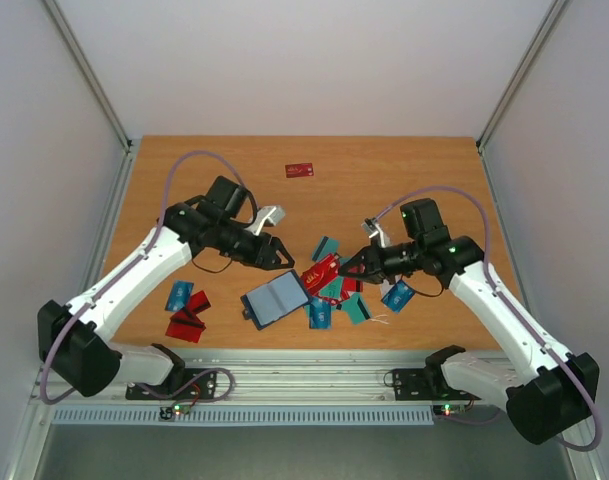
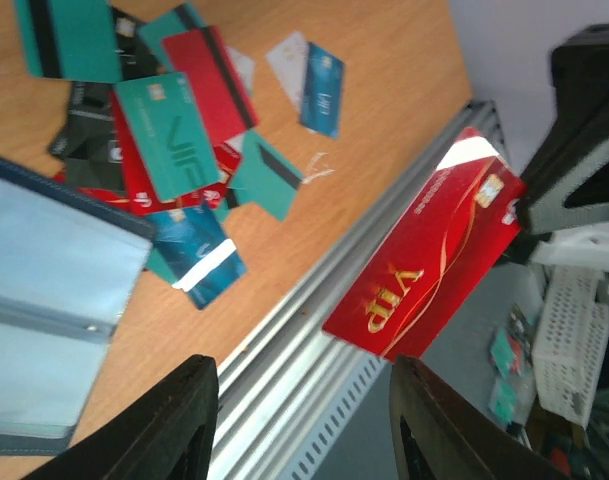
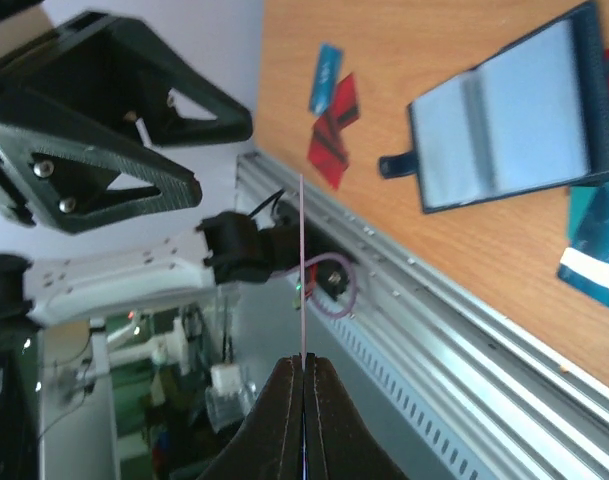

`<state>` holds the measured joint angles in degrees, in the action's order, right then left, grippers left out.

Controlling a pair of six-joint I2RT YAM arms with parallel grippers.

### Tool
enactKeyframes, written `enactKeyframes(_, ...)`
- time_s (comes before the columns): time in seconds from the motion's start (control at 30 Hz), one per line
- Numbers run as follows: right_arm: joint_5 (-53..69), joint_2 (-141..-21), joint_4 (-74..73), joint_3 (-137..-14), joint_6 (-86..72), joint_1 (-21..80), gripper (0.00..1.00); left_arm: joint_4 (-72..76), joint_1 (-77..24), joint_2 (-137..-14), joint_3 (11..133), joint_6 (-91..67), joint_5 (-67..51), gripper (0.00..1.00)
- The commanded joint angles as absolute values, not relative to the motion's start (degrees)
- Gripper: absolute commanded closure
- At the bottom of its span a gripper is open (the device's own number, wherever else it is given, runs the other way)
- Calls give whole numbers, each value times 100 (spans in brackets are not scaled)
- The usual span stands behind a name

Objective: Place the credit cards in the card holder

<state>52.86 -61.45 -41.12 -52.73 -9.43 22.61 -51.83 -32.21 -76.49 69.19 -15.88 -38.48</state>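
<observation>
Above the near half of the worktop (image 1: 404,180), the right jaws are pinched fully shut on one end of a red card (image 2: 424,270). They hold it aloft, clear of the rest, with its free end toward the left jaws. Those stand about half open with nothing between them, facing the card, probably so it can be passed across or regripped for a cleaner entry. Below, close to the near edge, the card holder (image 1: 274,298) lies spread open, grey-blue inside up, ready to receive. The loose credit cards (image 1: 329,300) are heaped against its right side. A small cluster (image 1: 184,305) lies toward the near left corner, and a lone card (image 1: 300,170) sits by the far edge.
</observation>
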Motion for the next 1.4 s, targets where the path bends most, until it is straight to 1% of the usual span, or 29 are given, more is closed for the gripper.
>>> enactKeyframes(0.0, 6526, -6317, -4814, -5717, 291, 2065, 99, -5473, -3131, -7482, 7276, -1152, -4941, 51)
enactKeyframes(0.13, 7081, -6453, -4825, -5971, 664, 2022, 99, -5387, -3120, -7477, 7378, -1073, -5392, 51)
enactKeyframes(0.27, 7513, -6641, -4456, -6135, 568, 2022, 99, -5438, -3112, -7584, 7559, -1027, -5888, 52)
enactKeyframes(0.4, 7748, -6826, -4307, -6209, 528, 2021, 99, -5275, -3111, -7682, 7542, -1070, -6335, 58)
enactKeyframes(0.6, 7928, -6838, -4129, -6120, 451, 2071, 99, -4903, -3112, -7715, 7296, -1260, -6773, 73)
enactKeyframes(0.73, 8009, -6831, -4087, -6083, 439, 2145, 99, -4882, -3118, -7772, 7253, -1284, -6828, 75)
enactKeyframes(0.9, 8099, -6864, -4076, -6114, 461, 2250, 99, -4772, -3119, -7808, 7192, -1329, -6904, 87)
enactKeyframes(1.07, 8139, -6881, -4087, -6139, 481, 2331, 99, -4766, -3116, -7843, 7084, -1359, -6891, 90)
enactKeyframes(1.17, 8104, -6903, -4109, -6148, 509, 2367, 99, -4528, -3114, -7821, 6886, -1483, -6971, 98)
enactKeyframes(1.23, 8025, -6929, -4156, -6184, 537, 2381, 99, -4234, -3117, -7762, 6702, -1676, -6980, 100)
enactKeyframes(1.3, 7836, -6998, -4332, -6256, 644, 2382, 95, -3839, -3113, -7679, 6476, -2021, -6872, 100)
enactKeyframes(1.33, 7728, -7074, -4415, -6293, 687, 2380, 85, -3657, -3118, -7607, 6371, -2231, -6763, 100)
enactKeyframes(1.37, 7586, -7120, -4517, -6329, 723, 2377, 72, -3541, -3114, -7527, 6258, -2390, -6535, 100)
